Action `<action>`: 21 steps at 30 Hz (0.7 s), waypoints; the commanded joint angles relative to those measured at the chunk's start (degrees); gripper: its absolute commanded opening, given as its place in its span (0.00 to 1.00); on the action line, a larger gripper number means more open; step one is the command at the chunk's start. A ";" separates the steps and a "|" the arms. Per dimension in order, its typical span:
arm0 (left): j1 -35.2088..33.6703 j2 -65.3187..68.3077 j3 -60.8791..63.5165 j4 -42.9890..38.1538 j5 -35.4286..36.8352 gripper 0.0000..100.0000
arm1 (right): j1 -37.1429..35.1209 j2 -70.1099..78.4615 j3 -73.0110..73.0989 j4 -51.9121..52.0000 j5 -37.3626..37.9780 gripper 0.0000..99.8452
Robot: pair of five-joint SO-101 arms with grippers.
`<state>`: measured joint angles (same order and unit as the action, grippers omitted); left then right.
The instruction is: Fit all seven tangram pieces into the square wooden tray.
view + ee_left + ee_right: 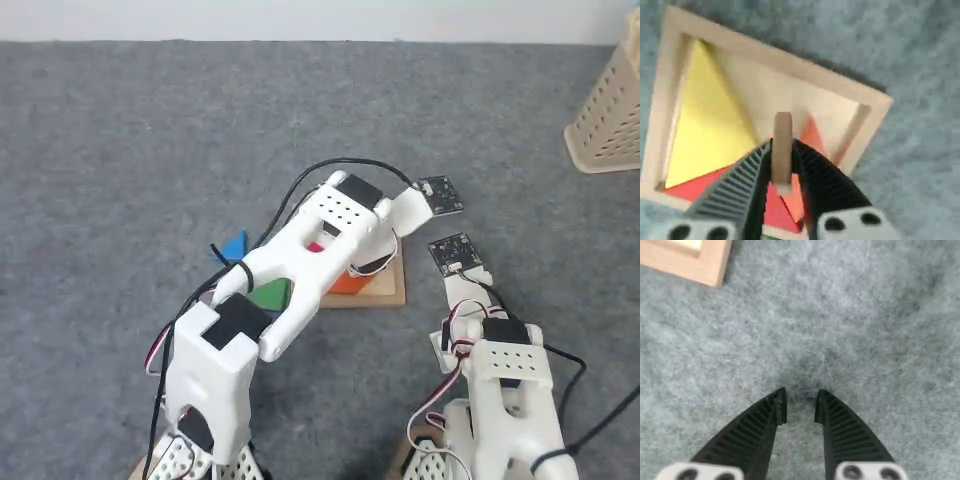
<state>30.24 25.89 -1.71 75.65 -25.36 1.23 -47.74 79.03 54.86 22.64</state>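
In the left wrist view my left gripper [782, 172] is shut on a thin tan tangram piece [782, 142], held edge-on just above the square wooden tray [790, 62]. Inside the tray lie a large yellow triangle [705, 125], a red piece [715, 182] and an orange piece [811, 134]. The high view has the left arm [300, 260] stretched over the tray [390, 292], hiding most of it. A blue piece [233, 247] and a green piece [270, 293] lie on the carpet beside that arm. My right gripper [800, 407] hangs open over bare carpet, off a corner of the tray [690, 260].
Grey carpet covers the table. A perforated beige container [610, 110] stands at the far right edge. The right arm [500, 365] sits right of the tray, near the front edge.
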 commanded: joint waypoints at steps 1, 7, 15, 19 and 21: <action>0.18 -0.53 -0.57 0.18 -0.97 0.07 | 1.01 -1.54 0.00 -1.10 0.44 0.10; -0.53 -0.53 -0.31 -1.41 -0.97 0.08 | 1.01 -1.54 0.00 -1.10 0.44 0.10; -3.34 -0.53 -0.66 -3.43 -1.05 0.08 | 1.01 -1.54 0.00 -1.10 0.44 0.10; -3.43 -0.79 -0.75 -3.96 -1.05 0.08 | 0.92 -1.54 0.00 -1.10 0.44 0.10; -3.60 -1.14 -0.75 -4.04 -1.05 0.08 | 0.92 -1.54 0.00 -1.10 0.44 0.10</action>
<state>27.16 25.89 -1.71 72.84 -25.36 1.23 -47.74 79.03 54.86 22.64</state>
